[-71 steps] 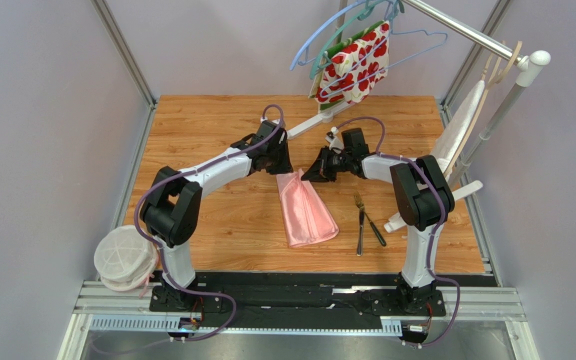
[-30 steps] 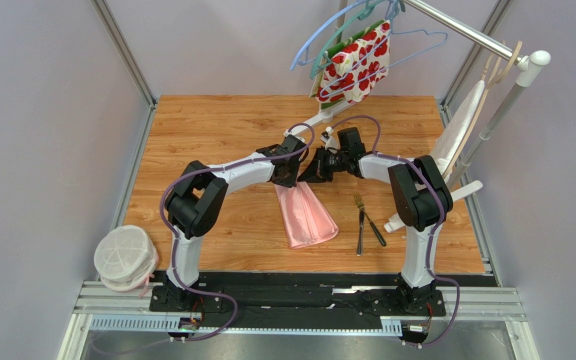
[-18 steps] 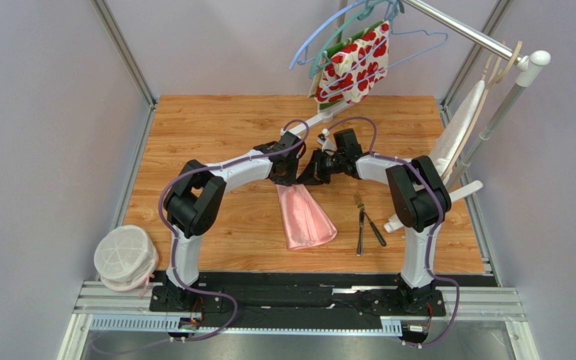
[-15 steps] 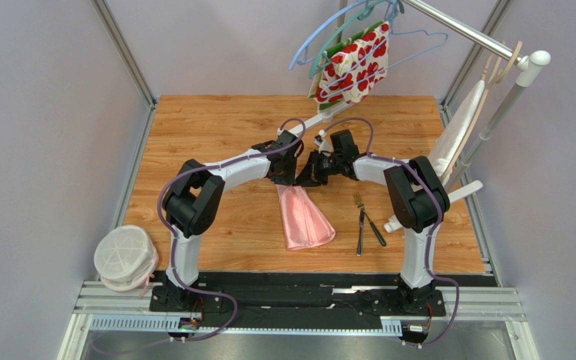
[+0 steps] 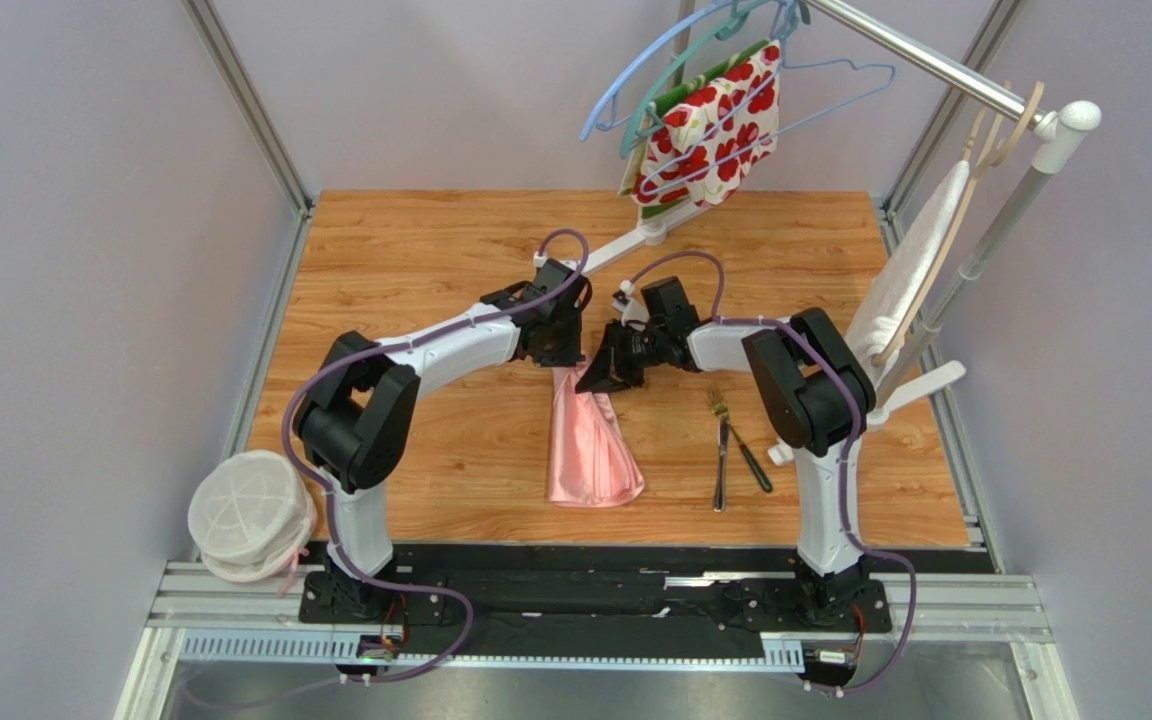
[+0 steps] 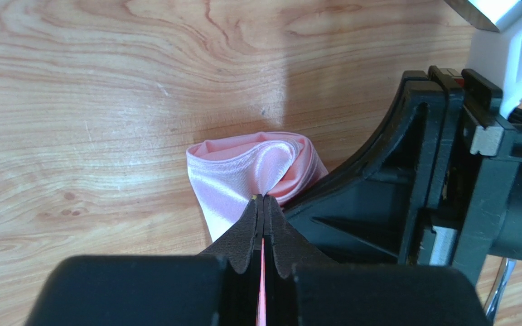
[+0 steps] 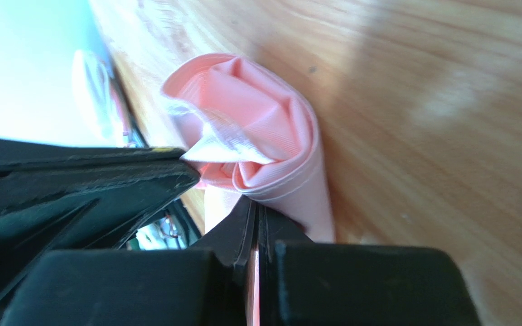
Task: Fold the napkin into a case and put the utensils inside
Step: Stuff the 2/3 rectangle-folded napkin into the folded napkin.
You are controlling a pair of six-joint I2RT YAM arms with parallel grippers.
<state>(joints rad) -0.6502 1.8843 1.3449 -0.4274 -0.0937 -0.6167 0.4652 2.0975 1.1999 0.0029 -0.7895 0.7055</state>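
The light-pink napkin [image 5: 593,447] lies folded into a narrow wedge on the wooden table, its far end bunched between both grippers. My left gripper [image 5: 564,357] is shut on that far end; the cloth [image 6: 250,163] puckers at its tips [image 6: 262,198]. My right gripper [image 5: 599,375] is shut on the same end from the right; the cloth [image 7: 257,136] curls above its tips [image 7: 255,207]. The fork [image 5: 719,443] and the darker thin piece [image 5: 749,455] lie crossed on the table right of the napkin, untouched.
A red-and-white floral cloth [image 5: 711,128] hangs on hangers from a rail at the back. A white cloth [image 5: 913,270] hangs on the rack at the right. A white mesh cap [image 5: 247,513] sits at the table's front left corner.
Both grippers have moved toward the front with the napkin's far end, and the napkin has narrowed and swung so its near end lies further left.
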